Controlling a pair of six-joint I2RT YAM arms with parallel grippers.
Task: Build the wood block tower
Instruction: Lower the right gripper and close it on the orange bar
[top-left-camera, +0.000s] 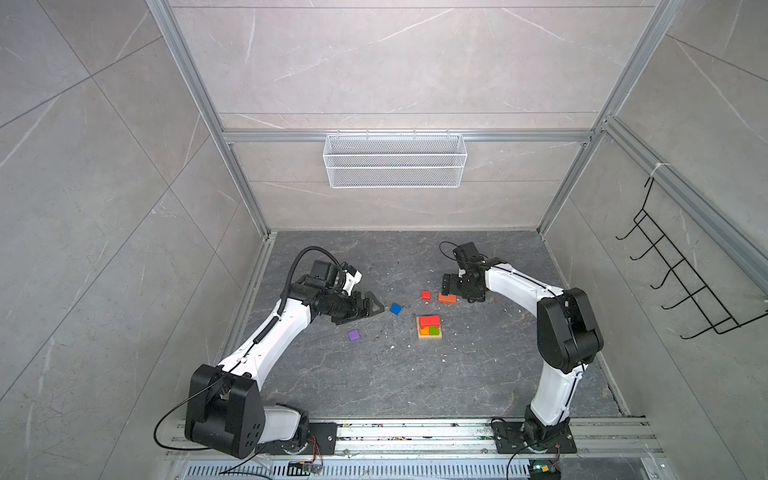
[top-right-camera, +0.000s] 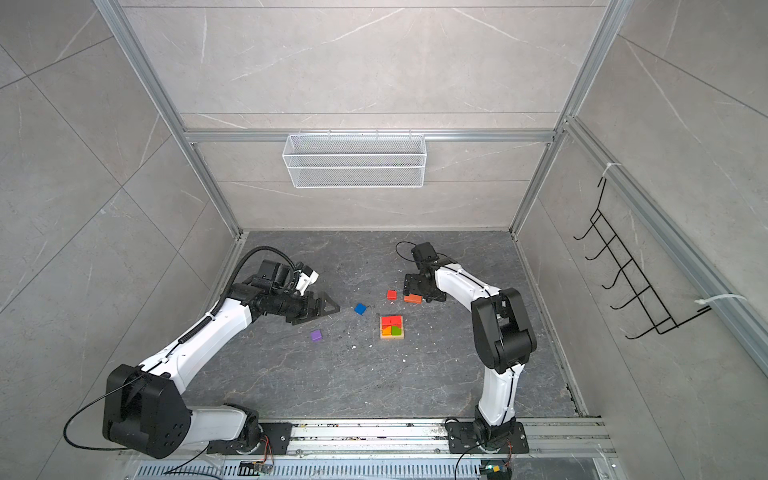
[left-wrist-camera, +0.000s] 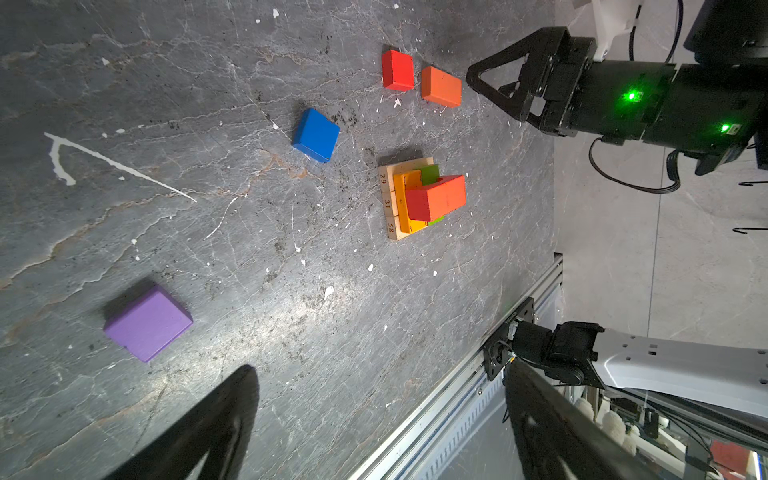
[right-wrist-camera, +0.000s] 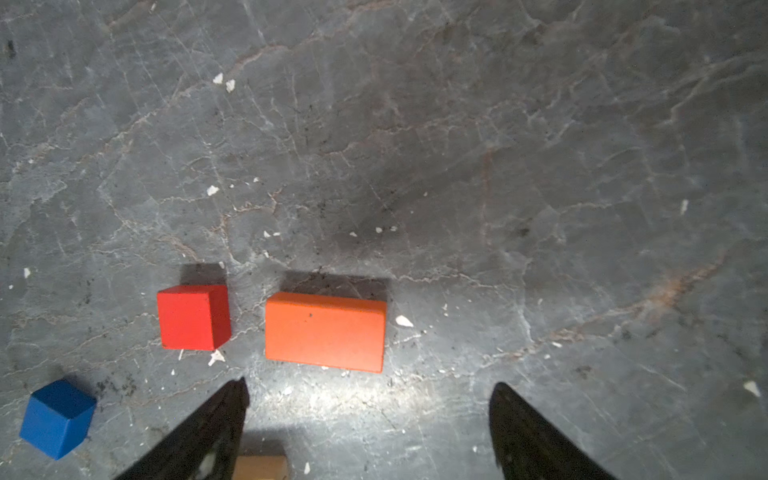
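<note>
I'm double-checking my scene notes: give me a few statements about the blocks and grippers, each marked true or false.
1. The purple cube lies loose on the table. True.
2. The right gripper holds the orange block. False: its fingers are open and the block lies untouched on the table.
3. The blue cube sits on the tower. False: it lies on the table, apart from it.
4. The left gripper is open and empty. True.

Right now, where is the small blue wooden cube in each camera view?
In a top view: small blue wooden cube, just lower-left of the small red wooden cube.
In a top view: blue cube, same spot.
Left wrist: blue cube near the red cube.
Right wrist: blue cube near the red cube.
Shared landmark: the red cube.
</note>
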